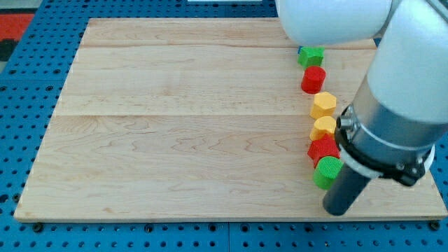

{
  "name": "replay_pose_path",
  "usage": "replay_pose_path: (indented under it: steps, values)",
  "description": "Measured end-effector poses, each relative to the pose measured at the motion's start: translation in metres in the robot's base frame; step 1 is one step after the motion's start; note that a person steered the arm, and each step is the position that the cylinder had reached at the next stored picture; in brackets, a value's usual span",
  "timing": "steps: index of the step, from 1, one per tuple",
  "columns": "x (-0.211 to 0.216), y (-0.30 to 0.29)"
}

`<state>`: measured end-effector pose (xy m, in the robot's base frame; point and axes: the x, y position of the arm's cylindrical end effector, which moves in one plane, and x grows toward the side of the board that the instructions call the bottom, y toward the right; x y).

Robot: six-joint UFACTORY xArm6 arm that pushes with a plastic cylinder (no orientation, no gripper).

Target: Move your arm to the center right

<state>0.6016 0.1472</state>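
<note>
Pale wood, grained in long planks, makes up the worktop, which sits on a blue pegboard. From where I stand, all the blocks run in a loose column down the view's right side. At the top is a green block, angular and half tucked under the arm's white housing, with a red cylinder just below it. Next come two yellow blocks, a hexagon above a heart, then a red block whose shape I cannot make out. A green cylinder sits lowest.

There is no claw on this arm, so nothing is wide, narrow or holding; it ends in a dark rod. My tip rests near the view's bottom right, just below and to the right of the green cylinder, close to it, though I cannot tell if they touch.

The task concerns the arm itself, and I judge the step to be under way but unfinished, since the tip is on the right but too low. The next move seems to call for travel toward the view's top, to about mid-height by the yellow blocks. The tip should stay to the right of the column so the green cylinder and red block are not shoved along.
</note>
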Motion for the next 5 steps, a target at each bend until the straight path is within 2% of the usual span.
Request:
replay_pose_path:
  steps: [1,3,4,5]
  values:
    - [-0.022,0.001]
    - [-0.024,0.009]
    - [-0.002,0.031]
    - [-0.019,0.074]
